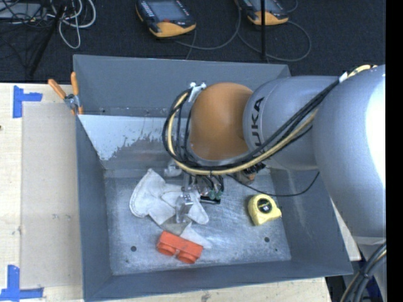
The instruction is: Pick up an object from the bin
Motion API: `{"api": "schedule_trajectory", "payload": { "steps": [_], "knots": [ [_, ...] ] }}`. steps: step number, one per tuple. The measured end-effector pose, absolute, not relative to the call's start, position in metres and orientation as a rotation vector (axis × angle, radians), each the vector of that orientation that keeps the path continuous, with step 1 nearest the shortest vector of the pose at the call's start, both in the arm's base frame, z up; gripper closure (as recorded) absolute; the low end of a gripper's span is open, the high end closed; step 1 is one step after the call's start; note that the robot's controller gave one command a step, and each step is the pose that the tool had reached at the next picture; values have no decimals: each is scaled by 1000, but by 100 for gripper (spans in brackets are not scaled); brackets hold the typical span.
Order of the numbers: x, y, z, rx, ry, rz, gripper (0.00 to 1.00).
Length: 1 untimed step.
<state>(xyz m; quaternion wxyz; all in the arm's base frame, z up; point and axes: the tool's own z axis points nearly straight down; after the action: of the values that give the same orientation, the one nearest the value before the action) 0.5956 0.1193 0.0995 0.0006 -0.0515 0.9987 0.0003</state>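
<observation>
Jaws over the crumpled white cloth (148, 197) mid-frame, spread I cannot tell; I'd pinch a raised fold, avoiding the orange block (179, 247).

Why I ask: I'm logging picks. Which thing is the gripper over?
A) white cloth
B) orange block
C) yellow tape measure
A: the gripper sits over the white cloth mid-bin; the orange block lies below it in the view, the tape measure off to the view's right.

Bright light from above, glare on bin wall (119, 137), dark surroundings
</observation>
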Motion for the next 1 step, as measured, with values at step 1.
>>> {"api": "schedule_trajectory", "payload": {
  "steps": [1],
  "knots": [
    [584, 101, 74, -88, 3129, -3, 0]
  ]
}}
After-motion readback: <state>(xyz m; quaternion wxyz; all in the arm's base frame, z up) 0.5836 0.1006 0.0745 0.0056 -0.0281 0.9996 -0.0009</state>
